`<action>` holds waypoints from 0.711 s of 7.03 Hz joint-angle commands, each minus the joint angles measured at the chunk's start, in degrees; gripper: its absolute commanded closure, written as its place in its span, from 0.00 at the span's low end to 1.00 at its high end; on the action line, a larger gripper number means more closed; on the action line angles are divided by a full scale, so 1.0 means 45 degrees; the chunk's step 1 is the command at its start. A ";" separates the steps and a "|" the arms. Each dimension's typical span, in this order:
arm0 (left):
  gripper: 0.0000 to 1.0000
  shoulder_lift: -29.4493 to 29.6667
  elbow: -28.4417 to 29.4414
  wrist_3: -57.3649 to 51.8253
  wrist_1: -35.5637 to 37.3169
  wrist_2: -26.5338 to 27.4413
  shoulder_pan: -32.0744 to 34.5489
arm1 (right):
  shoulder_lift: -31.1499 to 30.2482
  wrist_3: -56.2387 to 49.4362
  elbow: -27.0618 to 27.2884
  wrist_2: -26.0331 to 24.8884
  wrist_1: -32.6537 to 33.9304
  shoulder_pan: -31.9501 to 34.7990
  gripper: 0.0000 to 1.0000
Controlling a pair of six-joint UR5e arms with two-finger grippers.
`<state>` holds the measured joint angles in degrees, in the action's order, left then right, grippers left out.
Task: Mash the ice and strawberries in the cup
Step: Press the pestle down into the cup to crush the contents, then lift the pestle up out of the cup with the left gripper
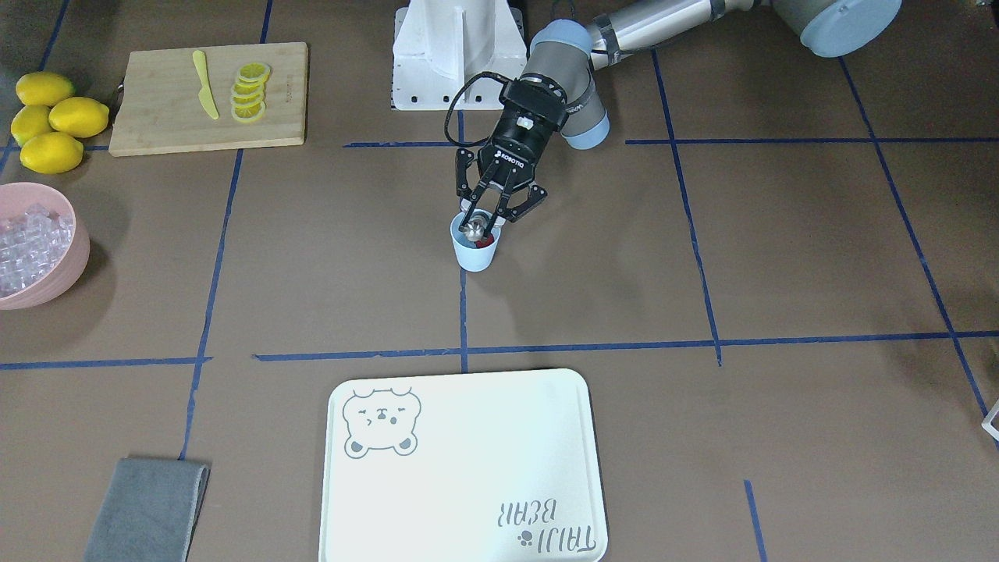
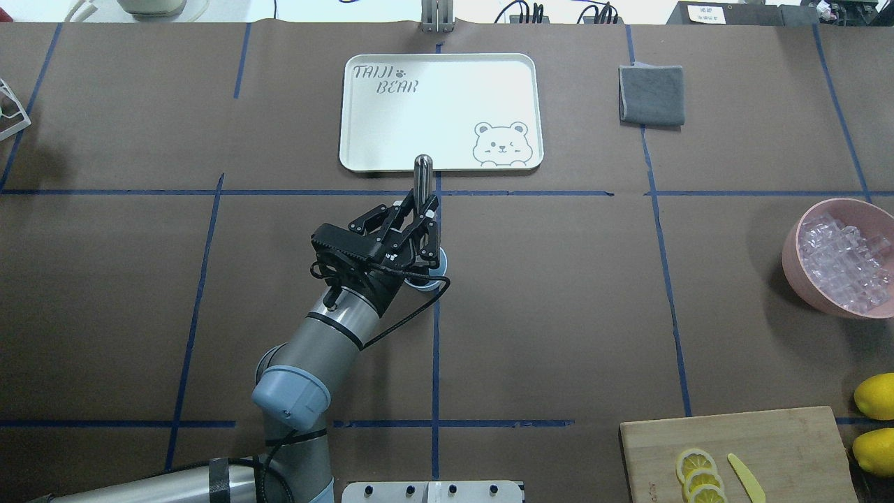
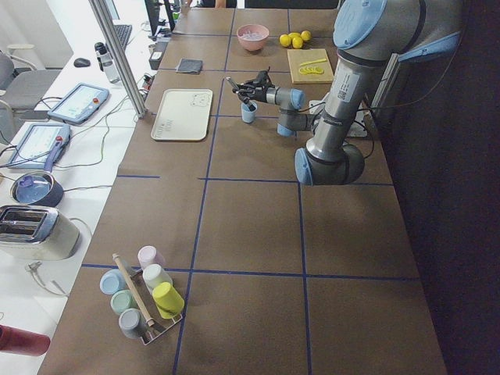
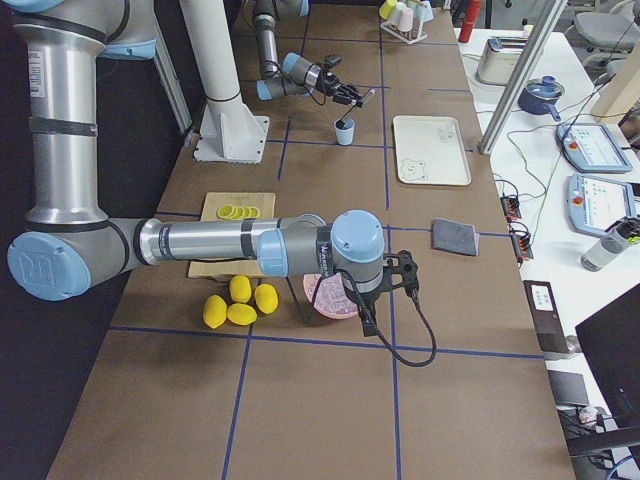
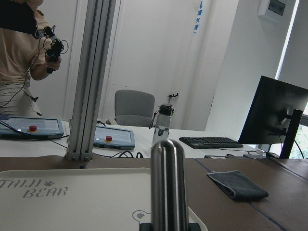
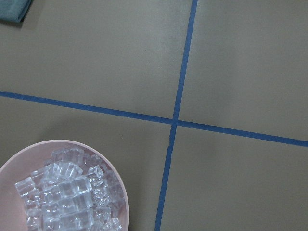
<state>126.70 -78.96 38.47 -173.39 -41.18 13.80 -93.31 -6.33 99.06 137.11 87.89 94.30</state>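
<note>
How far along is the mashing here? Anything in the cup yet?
Done: the strawberry shows red inside the cup. In hand: the left gripper is shut on the metal masher, whose lower end is in the cup. Left: the mashing itself. The ice in view lies in the pink bowl; whether any is in the cup cannot be told.

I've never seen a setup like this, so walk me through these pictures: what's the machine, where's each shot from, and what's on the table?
It's two robot arms at a table. Two pictures look down, one from behind the robot, one facing it; two look from the table's ends; two come from wrist cameras. The left arm's fingers clamp a metal rod that reaches into a blue cup with a red berry inside. Around lie a white tray, grey cloth, lemons, a board with slices, and a pink bowl of ice.
</note>
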 commanded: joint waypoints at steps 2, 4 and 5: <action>1.00 -0.0029 -0.1684 -0.0734 0.0153 -0.0106 0.0020 | -0.0065 0.0000 -0.0002 0.0019 0.0000 0.0000 0.00; 1.00 -0.0185 -0.3071 -0.1477 0.0269 -0.0958 0.0290 | -0.0105 0.0000 0.0018 0.0019 0.0000 0.0000 0.00; 1.00 -0.0186 -0.3445 -0.1479 0.0947 -0.1777 0.1183 | -0.0105 0.0000 -0.0040 0.0019 -0.0019 0.0000 0.01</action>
<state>126.06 -91.94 32.39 -171.52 -45.46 15.80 -93.73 -6.33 99.04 137.20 87.88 94.31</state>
